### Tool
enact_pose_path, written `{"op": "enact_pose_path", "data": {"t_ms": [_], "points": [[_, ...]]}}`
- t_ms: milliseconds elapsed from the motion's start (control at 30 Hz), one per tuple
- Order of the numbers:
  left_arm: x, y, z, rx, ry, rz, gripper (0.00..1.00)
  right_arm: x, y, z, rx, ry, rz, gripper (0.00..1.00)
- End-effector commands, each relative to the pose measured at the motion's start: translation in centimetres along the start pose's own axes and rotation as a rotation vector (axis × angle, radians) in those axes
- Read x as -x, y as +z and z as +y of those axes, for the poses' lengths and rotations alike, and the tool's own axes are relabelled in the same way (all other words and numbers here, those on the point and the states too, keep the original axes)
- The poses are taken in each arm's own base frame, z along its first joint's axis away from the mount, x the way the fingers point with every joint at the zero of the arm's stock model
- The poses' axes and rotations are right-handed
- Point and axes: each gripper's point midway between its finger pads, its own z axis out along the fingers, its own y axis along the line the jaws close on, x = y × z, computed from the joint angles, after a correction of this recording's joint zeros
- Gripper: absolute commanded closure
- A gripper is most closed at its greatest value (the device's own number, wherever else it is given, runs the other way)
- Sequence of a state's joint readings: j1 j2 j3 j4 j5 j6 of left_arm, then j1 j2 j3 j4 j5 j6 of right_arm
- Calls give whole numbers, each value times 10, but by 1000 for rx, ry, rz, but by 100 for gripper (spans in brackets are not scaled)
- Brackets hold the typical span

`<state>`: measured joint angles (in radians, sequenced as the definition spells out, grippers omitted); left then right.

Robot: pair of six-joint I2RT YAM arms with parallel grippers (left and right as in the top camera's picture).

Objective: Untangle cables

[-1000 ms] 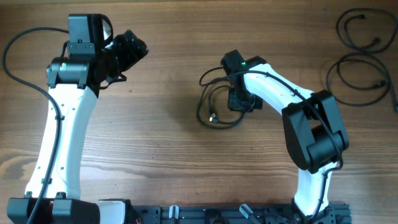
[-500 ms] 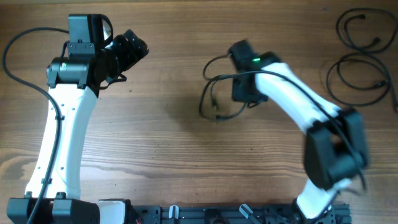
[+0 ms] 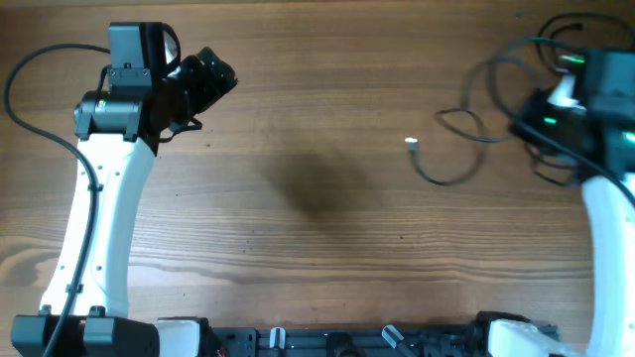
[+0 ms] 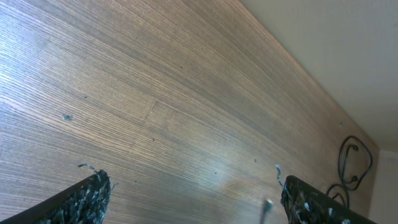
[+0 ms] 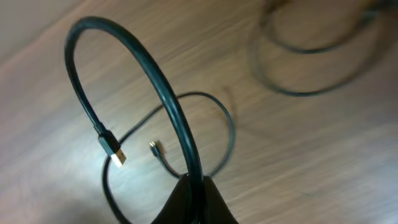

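Closest to the right wrist camera, the right jaws are clenched on the gripped cable, which leaves their dark tip at the bottom edge. From there it rises in a stiff arch and bends back down to a black plug with a gold tip hanging clear of the desk. Behind the arch a thinner loop lies lower, with a small plug end inside it; whether it belongs to the same cable cannot be told. Farther off, at the upper right, more loops are smeared into soft grey curves.

At the left wrist, the left jaws are released: two dark fingers sit at the bottom corners, wide apart, with only wood grain and a blurred cable end between them. Far across the desk, by its edge, a pair of thin cables curl, small and partly hidden by the right-hand finger.

From overhead, the right arm is a blur at the right edge, hiding its jaws and part of the cables there. A loose strand trails leftward from it to a pale-tipped plug. The left arm stands well apart from all of this, at the left.
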<state>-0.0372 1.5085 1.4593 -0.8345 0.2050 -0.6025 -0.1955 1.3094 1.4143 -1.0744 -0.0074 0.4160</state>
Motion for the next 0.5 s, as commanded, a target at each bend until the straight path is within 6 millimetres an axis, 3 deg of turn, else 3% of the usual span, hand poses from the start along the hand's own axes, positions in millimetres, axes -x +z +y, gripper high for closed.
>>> {"op": "enact_pose_path", "data": {"t_ms": [0,267,467], "points": [[2,4,5,23,19,-5,10,20,-25,-49,-31,131,-81,96],[2,4,5,23,19,-5,10,43,-78,-130,-23,317,-228,96],[2,4,5,22,20,-5,10,52,-97,-176,-111,423,-316,96]]}}
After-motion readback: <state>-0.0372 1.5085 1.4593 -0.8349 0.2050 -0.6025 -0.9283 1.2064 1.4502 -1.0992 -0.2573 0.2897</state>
